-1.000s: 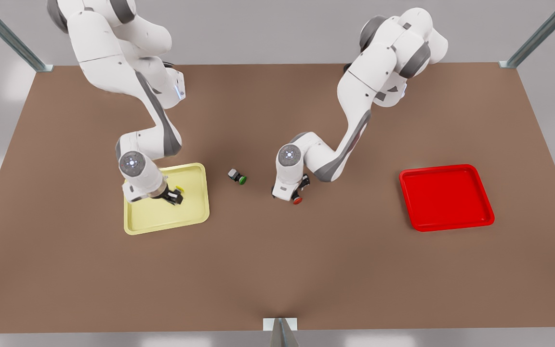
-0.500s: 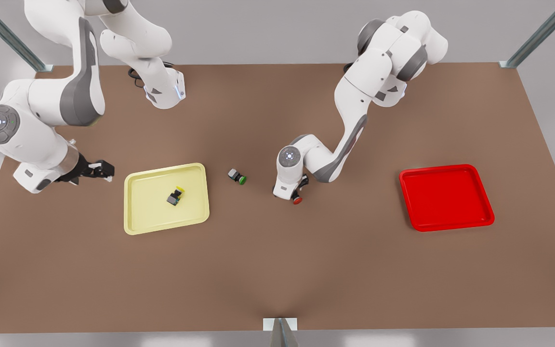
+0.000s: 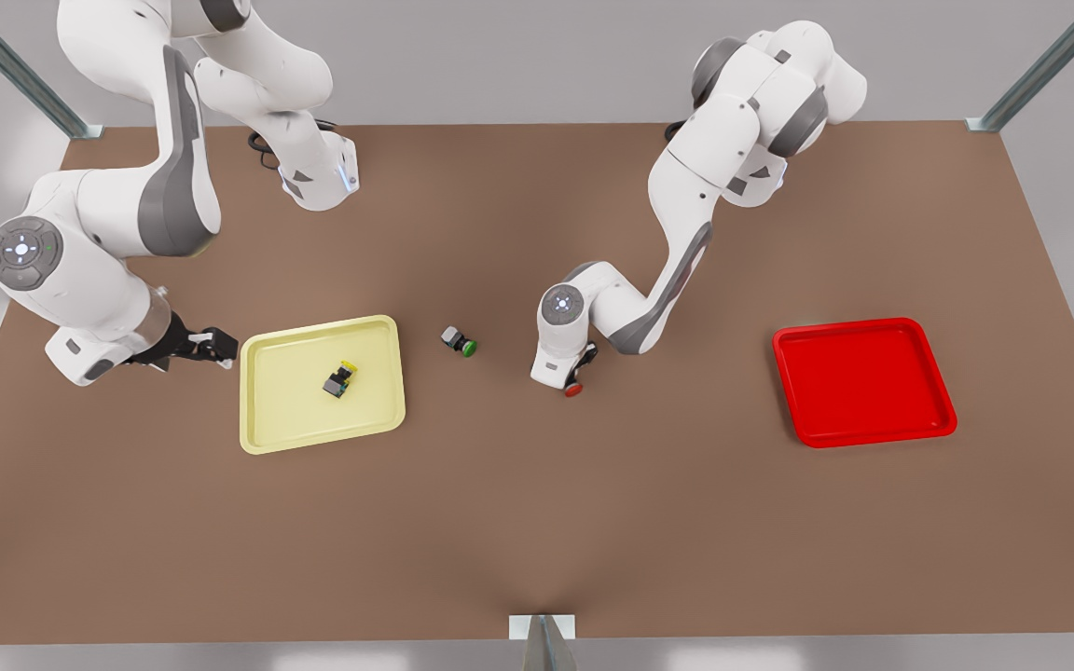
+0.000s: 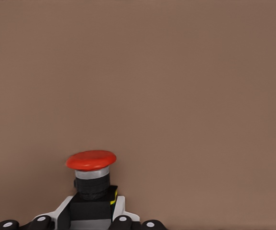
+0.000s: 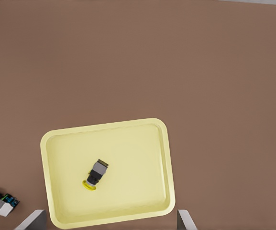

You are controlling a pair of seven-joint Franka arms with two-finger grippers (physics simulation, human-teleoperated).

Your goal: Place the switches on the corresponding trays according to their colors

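Lighting is flat and even, pretty bright, seems to come from overhead. The brown tabletop [image 3: 537, 522] gets soft, smudgy shadows, mostly a faint dark patch near its front edge by the metal bracket [image 3: 543, 634]. No hard glare, just a mild sheen on the white arm shells and the red tray [image 3: 945, 421]. Wrist views look clean, no obvious edge warping. Everything is in focus.

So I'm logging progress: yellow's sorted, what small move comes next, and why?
Probably lift the red-capped switch: the left gripper is closed on its body, down at the table, while the red tray lies toward the front view's right. The right gripper waits beside the yellow tray.
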